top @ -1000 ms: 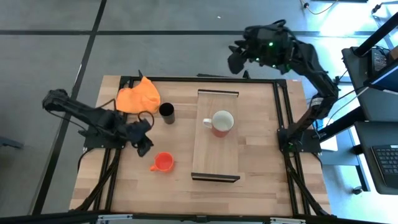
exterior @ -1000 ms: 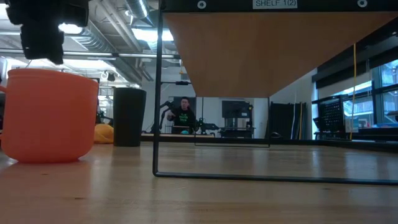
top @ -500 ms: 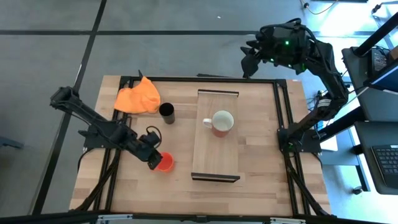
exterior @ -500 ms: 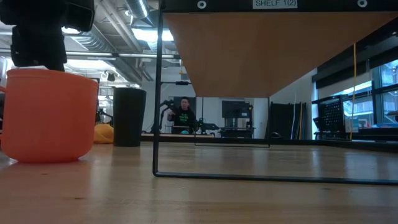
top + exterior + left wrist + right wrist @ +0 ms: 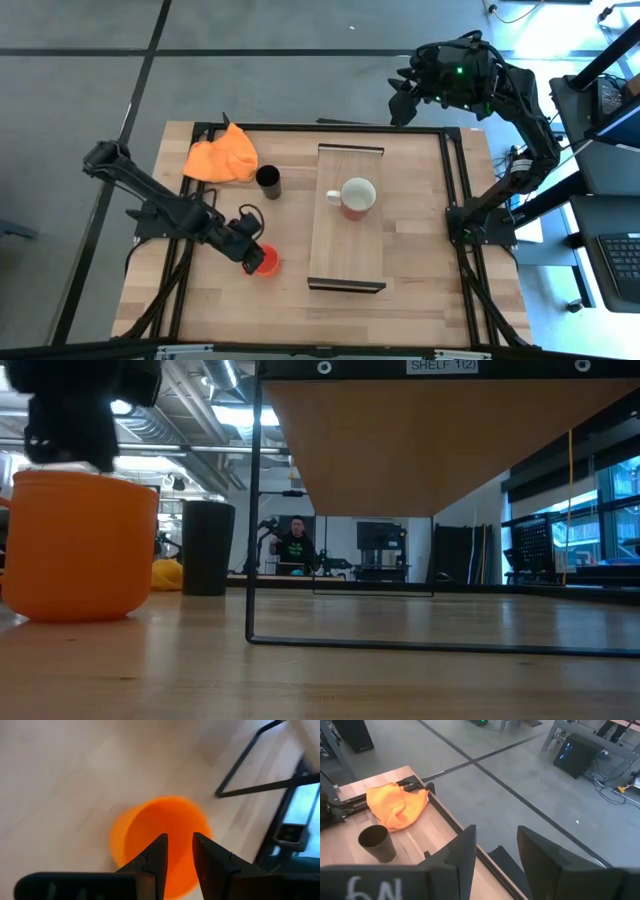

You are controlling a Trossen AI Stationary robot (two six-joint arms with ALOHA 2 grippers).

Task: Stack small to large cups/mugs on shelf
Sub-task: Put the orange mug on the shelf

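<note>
The left gripper (image 5: pixel 250 259) is positioned at the orange mug (image 5: pixel 265 262), which stands on the desk (image 5: pixel 420 260) beside the shelf (image 5: pixel 345 255). In the left wrist view, the two fingers (image 5: pixel 156 857) are parted by a narrow gap and point down over the open mouth of the mug. No part of the mug lies between the fingers, and contact with the rim cannot be confirmed. In the low view, the dark gripper body sits directly above the mug rim.

The white-and-red mug (image 5: pixel 354 196) stands on the shelf, well beyond the left fingers. The black cup (image 5: pixel 269 181) stands on the desk beside the shelf, past the left fingers toward the far edge. The orange cloth (image 5: pixel 222 158) lies next to the black cup, near the desk corner.

The right gripper (image 5: pixel 404 100) is raised beyond the far edge of the desk, well apart from all three cups. Its fingers (image 5: pixel 461 851) are spread and hold nothing. In the right wrist view, the black cup and the cloth lie ahead of those fingers.
</note>
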